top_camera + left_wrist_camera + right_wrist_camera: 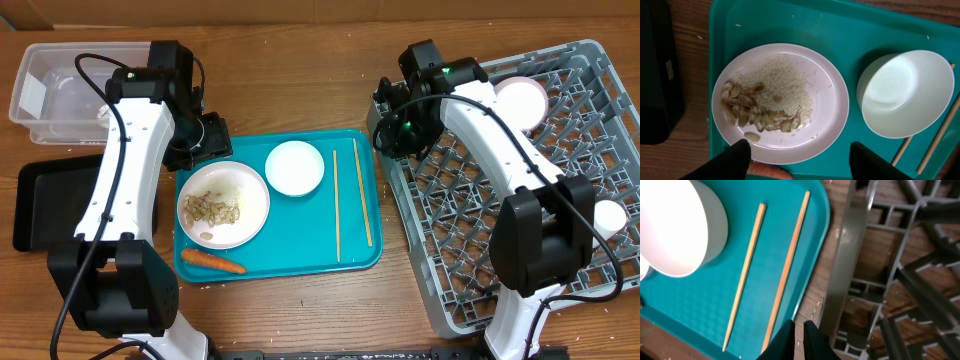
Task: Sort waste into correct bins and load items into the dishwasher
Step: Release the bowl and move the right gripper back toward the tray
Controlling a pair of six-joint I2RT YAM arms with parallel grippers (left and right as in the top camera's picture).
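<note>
The light is bright and even, coming from above. In the top view the arms make only soft, faint shadows on the table (300, 310).

In the right wrist view, the bowl (670, 225) up and left of the right gripper (799, 326) glows so white that its inside is washed out. The fingers (782, 345) look black and fuzzy. The rack (855, 280) to their right is dimmer and a bit blurry.

In the left wrist view, the left gripper (799, 147) has dark, soft-edged fingers (730, 162). The bowl above the right one has a white glare. The plate (832, 100) just above them looks sharp.
</note>
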